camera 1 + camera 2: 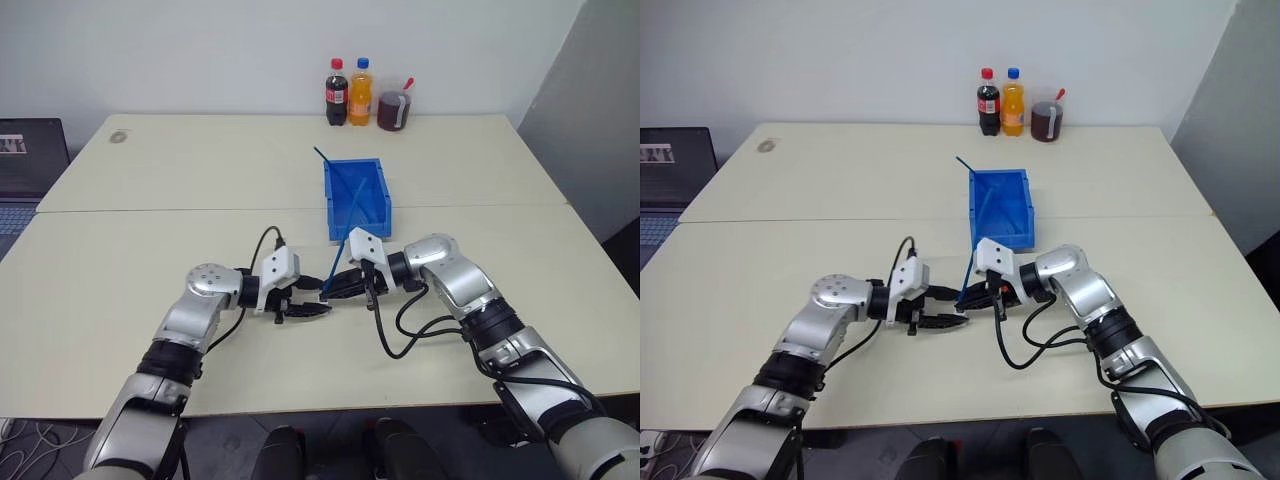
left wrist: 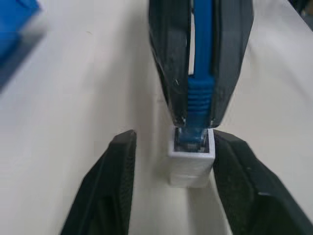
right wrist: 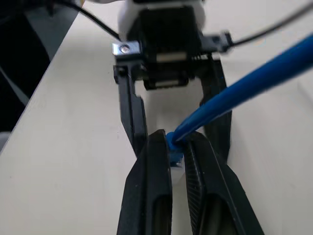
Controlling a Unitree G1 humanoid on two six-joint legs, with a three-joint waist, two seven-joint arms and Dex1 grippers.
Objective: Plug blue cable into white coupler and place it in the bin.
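Judging by looks, the blue cable [image 2: 199,93] is light and fairly stiff, with a ribbed boot at its end, so I grip there. My right pincer [image 3: 177,152] pinches that boot, plug seated in the white coupler [image 2: 191,164] just past its tips. My left pincer [image 2: 171,161] stands spread around the coupler, one finger touching. Both forearms angle inward above the bench [image 1: 150,250], pincers tip to tip; the bin [image 1: 357,200] lies beyond them.

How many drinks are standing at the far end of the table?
3, in a row at the table's far edge beyond the blue bin: a cola bottle with a red cap, an orange soda bottle with a blue cap, and a cup of dark drink on the right.
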